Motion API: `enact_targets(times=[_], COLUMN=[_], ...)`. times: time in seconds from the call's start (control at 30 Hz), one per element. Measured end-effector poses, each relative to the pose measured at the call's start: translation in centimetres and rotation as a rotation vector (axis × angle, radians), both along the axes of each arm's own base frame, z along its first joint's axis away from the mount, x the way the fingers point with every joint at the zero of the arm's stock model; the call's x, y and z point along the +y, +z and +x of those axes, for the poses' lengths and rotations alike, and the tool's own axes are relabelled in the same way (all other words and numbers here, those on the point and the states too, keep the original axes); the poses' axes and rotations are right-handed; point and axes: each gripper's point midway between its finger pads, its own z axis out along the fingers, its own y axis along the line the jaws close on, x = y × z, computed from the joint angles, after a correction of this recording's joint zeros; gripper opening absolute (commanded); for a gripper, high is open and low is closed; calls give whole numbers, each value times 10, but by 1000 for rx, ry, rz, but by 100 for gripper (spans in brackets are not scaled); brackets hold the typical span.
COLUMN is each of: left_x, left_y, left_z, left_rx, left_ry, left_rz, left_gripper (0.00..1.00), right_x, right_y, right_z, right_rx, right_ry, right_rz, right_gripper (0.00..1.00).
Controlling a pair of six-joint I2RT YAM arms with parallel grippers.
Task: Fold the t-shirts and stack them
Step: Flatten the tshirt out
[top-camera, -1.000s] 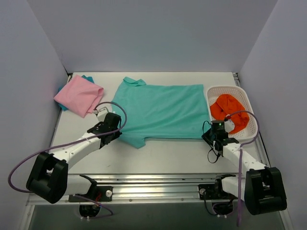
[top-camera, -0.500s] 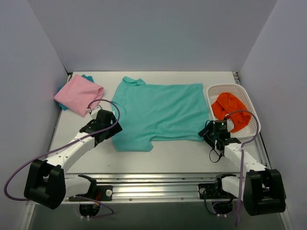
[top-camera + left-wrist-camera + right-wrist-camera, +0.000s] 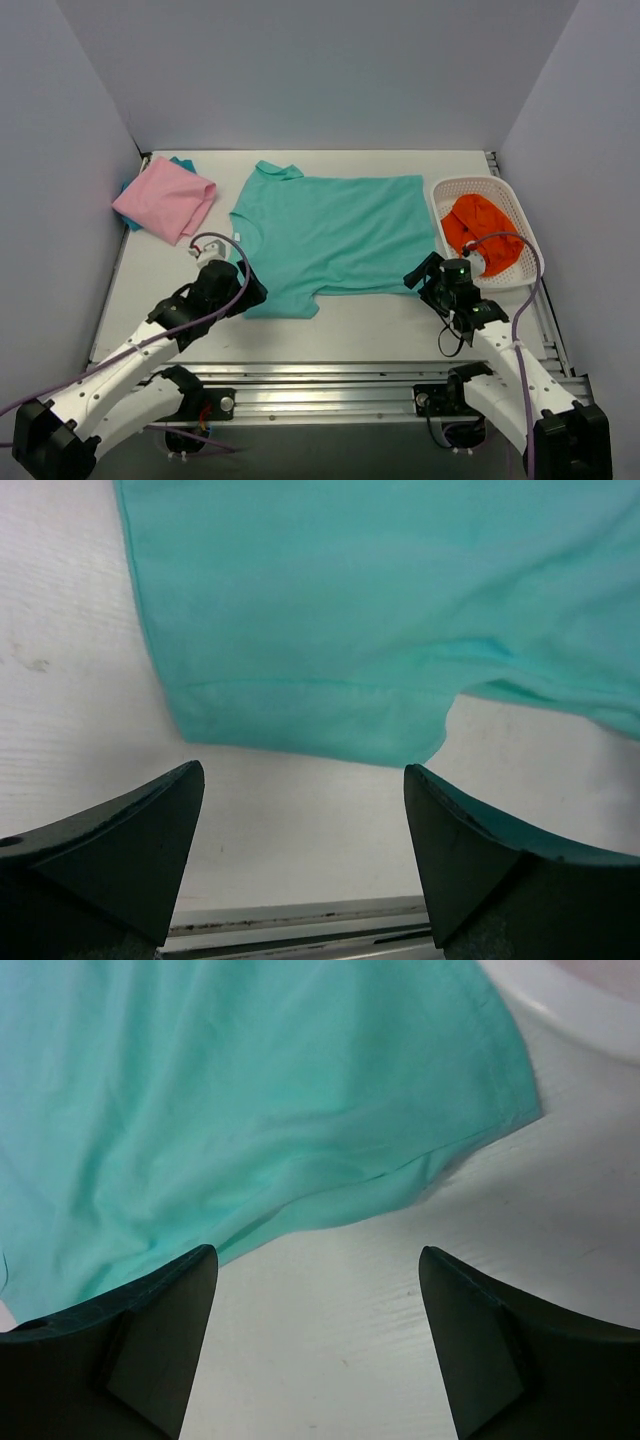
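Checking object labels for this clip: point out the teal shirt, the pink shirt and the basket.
teal shirt (image 3: 340,235): top view, middle of its body.
pink shirt (image 3: 163,200): top view, centre of the cloth.
basket (image 3: 510,196): top view, bare lattice at its far right corner.

We see two white arms with black joints reaching up from the bottom of the top view. The left arm (image 3: 120,370) slants from the lower left corner toward the centre, its left gripper (image 3: 243,288) pointing upper right. The right arm (image 3: 510,360) slants from the lower right corner up and left, ending in the right gripper (image 3: 422,272). In each wrist view (dark fingers (image 3: 120,850) fill the bottom corners) the jaws stand wide apart.
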Motion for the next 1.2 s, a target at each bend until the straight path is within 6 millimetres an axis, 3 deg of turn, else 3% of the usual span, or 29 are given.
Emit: enact_targets(times=[0.2, 0.33, 0.7, 0.9, 1.0, 1.03, 1.1, 1.13, 1.17, 1.2], left_x=[-23, -21, -12, -17, -20, -21, -22, -21, -21, -20], left_y=[-53, -76, -101, -100, -100, -101, -102, -104, -105, -106], left_z=[-47, -61, -50, -27, -17, -14, -12, -11, -11, -11], left_rx=[139, 193, 213, 147, 130, 125, 121, 123, 123, 122], left_ry=[-102, -92, 1, 65, 90, 97, 111, 114, 120, 121], left_rz=[49, 82, 179, 192, 207, 208, 206, 212, 214, 219], left_gripper=[88, 88, 86, 85, 70, 52, 30, 11, 3, 2], right_x=[18, 17, 14, 14, 14, 14, 14, 14, 14, 15], right_y=[-2, -8, -11, -18, -20, -21, -22, -23, -23, -23], right_z=[-5, -6, -1, 1, 3, 4, 5, 6, 6, 7], right_rx=[10, 29, 34, 52, 55, 56, 60, 60, 61, 61], right_ry=[44, 35, 18, 16, 16, 17, 18, 19, 19, 20], right_rz=[-9, -22, -43, -58, -62, -63, -66, -67, -68, -69], right_gripper=[77, 77, 76, 76, 76, 76, 76, 76, 76, 76])
